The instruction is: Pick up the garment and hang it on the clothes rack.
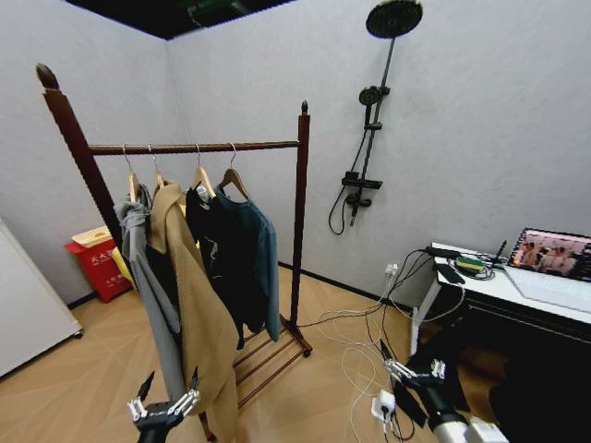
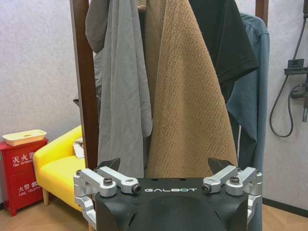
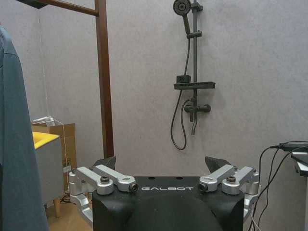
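The garment (image 1: 259, 258), a dark teal-blue top, hangs on a wooden hanger at the right end of the clothes rack's (image 1: 299, 212) bar. A black shirt, a long tan coat (image 1: 199, 309) and a grey jacket (image 1: 148, 268) hang to its left. My left gripper (image 1: 166, 395) is low in front of the tan coat, open and holding nothing. My right gripper (image 1: 407, 366) is low and well to the right of the rack, open and holding nothing. In the left wrist view the left gripper (image 2: 163, 166) faces the tan coat, with the garment (image 2: 254, 96) behind it. The garment (image 3: 14, 144) also edges the right wrist view beyond the right gripper (image 3: 161, 163).
A black shower stand (image 1: 369, 138) is on the back wall. A white desk (image 1: 517, 281) with a laptop stands at the right, with cables and a power strip (image 1: 383, 406) on the floor beside it. A red box (image 1: 97, 263) and a yellow seat (image 2: 57, 168) sit behind the rack.
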You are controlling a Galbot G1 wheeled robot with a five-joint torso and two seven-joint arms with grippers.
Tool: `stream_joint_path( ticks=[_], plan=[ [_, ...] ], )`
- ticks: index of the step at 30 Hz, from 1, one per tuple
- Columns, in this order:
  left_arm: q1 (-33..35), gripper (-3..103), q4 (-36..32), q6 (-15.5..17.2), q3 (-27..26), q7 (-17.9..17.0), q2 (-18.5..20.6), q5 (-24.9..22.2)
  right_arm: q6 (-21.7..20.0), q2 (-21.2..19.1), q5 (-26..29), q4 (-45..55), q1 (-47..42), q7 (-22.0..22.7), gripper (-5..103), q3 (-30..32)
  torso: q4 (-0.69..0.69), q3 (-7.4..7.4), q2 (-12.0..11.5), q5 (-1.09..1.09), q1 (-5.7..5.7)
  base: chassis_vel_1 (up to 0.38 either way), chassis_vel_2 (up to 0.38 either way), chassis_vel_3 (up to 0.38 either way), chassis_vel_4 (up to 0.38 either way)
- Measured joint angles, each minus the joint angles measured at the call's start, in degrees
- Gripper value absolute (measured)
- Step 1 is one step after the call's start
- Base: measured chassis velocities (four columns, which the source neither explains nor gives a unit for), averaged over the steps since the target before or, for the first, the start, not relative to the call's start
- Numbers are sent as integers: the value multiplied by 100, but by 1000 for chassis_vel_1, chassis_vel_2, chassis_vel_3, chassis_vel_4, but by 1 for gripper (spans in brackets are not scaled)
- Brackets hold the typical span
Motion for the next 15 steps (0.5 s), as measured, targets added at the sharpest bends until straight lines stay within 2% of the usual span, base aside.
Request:
stream_joint_path(
  ticks=[4,15],
  plan=[
    [0,100,0,0,0,0,0,0,0,0,0,0,0,0,100,0,0,105,205,0,100,0,0,0,0],
    [0,100,0,0,0,-1,0,0,0,0,0,0,0,0,100,0,-1,149,287,0,142,0,0,0,0]
  ],
)
